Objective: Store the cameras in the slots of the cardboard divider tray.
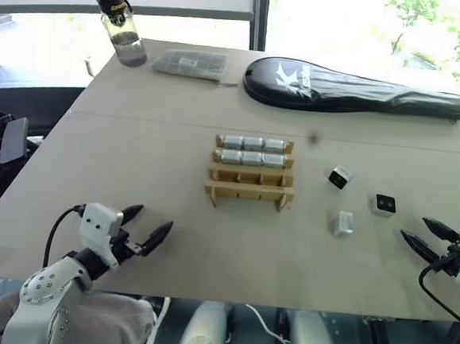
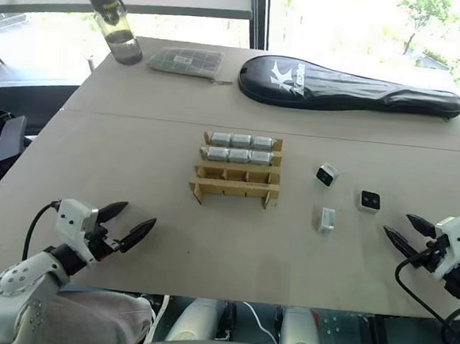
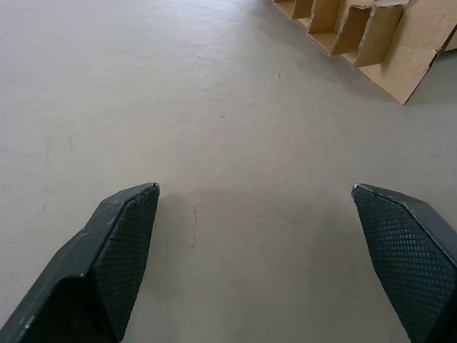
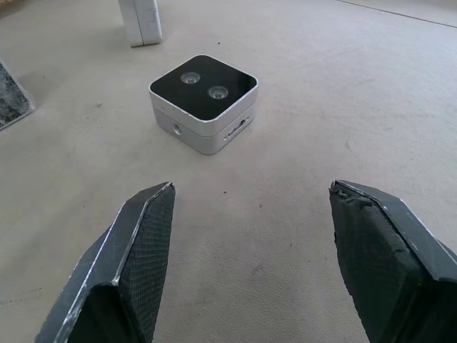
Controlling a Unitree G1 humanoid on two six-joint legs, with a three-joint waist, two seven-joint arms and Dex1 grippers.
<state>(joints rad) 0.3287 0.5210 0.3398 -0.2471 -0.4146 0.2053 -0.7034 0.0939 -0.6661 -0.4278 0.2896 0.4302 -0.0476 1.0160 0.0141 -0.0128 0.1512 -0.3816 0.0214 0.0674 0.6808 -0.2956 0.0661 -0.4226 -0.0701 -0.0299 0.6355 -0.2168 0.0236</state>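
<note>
Tan cardboard divider tray of crossed slats sits well ahead of both pincers, its two far rows filled with six silver-grey cameras and its two near rows empty. Three loose cameras lie ahead of the right pincer, which gapes empty; the nearest, a boxy silver camera with its black lens face up, rests just beyond its fingertips. The left pincer is spread wide and holds nothing. My worry: the camera lies skewed to the jaws, so closing may catch its corners and twist it away.
</note>
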